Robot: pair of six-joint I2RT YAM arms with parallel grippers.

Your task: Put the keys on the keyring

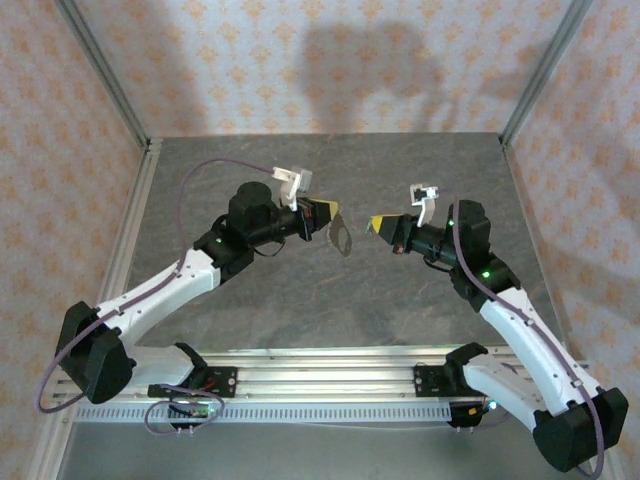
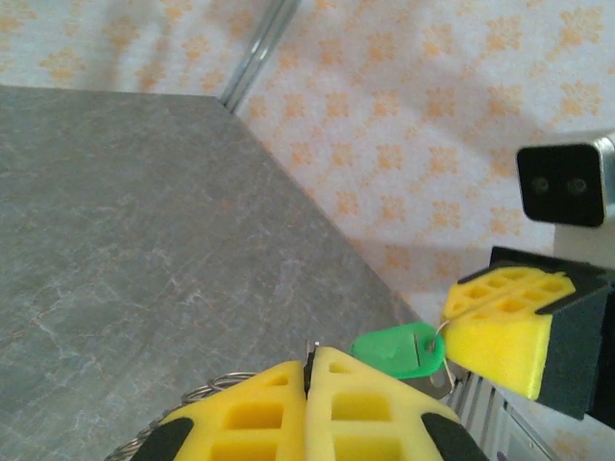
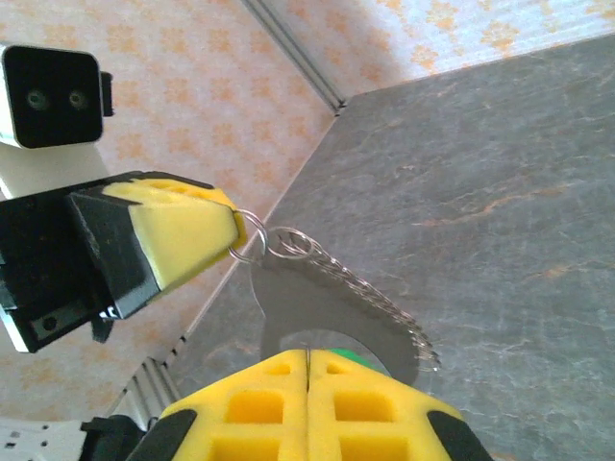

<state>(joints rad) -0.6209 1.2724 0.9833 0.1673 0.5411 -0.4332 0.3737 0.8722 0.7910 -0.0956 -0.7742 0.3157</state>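
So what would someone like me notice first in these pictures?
Probably the two arms meeting almost tip to tip above the middle of the grey table, with the left tool and the right tool both pinched shut on bright yellow pads. Next comes the vivid green key at the right tool's tip. The keyring, a curved loop with a bumpy edge, hangs from the left tool between them.

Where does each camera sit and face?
Top external: above, behind the bases, looking down on the table; both arms, left claw and right claw nearly meeting.
Left wrist: on the left arm, facing the right claw; own claw shut below.
Right wrist: facing the left claw; own claw shut below.
Shared: both wrist views show the key and keyring.
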